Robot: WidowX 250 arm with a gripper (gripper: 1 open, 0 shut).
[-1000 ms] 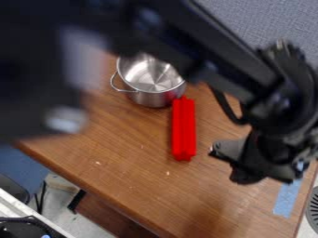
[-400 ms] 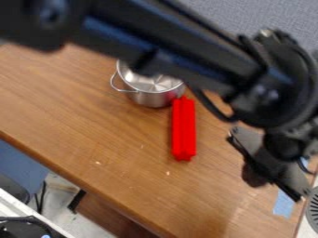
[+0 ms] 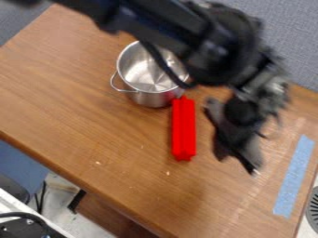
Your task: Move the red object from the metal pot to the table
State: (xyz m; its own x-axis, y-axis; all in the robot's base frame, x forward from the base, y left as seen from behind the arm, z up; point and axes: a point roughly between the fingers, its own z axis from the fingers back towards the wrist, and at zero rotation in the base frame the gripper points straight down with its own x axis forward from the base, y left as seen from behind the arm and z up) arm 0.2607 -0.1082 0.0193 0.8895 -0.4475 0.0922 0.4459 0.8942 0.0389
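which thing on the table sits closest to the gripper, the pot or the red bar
The red object: it lies flat on the table right beside the gripper; the metal pot stands farther off.

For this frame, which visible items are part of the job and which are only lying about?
Job:
red object, lying on the table beside the pot
metal pot, nothing visible inside
gripper, open, holding nothing, right of the red object

Lying about:
blue tape strip near the table edge

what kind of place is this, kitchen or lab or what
Likely a lab or office test bench, not a kitchen: a black robot arm over a bare wood-grain table marked with blue tape, with just a steel pot and red block.
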